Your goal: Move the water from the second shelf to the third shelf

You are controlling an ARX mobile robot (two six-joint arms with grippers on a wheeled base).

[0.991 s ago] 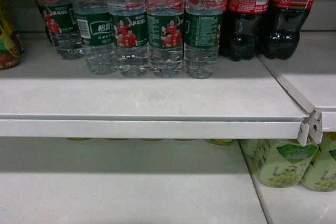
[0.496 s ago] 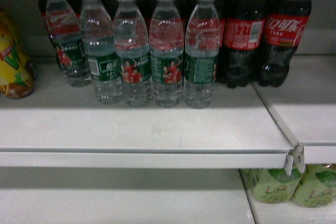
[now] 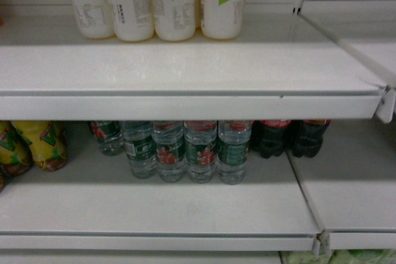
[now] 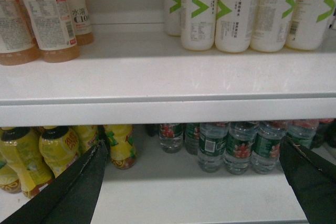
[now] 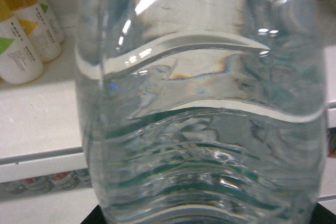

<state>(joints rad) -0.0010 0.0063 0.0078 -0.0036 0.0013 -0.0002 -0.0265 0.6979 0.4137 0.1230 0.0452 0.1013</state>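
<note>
We have a water bottle filling the right wrist view almost edge to edge, clear ribbed plastic pressed right up against the lens, so we judge it sits in the right gripper. The fingers themselves are hidden behind it; only a dark sliver shows at the bottom edge, so we cannot tell for sure how the jaws stand. The bottle's long axis runs upright in that view, standing straight ahead of the wrist.

Behind the bottle we see the upper shelf with white bottles standing at its back left. In the head view that upper shelf has a wide bare stretch in front and to the right of the white bottles. The other water bottles stand in a row on the shelf below, cola bottles just to their right and yellow bottles off to the left.

The left gripper hangs spread wide and empty, its two dark fingers framing the lower shelf, near the yellow bottles.

So the right arm is the one that counts: the bare shelf top lies ahead of the held bottle, and we'd expect a forward reach to set it down upright.
</note>
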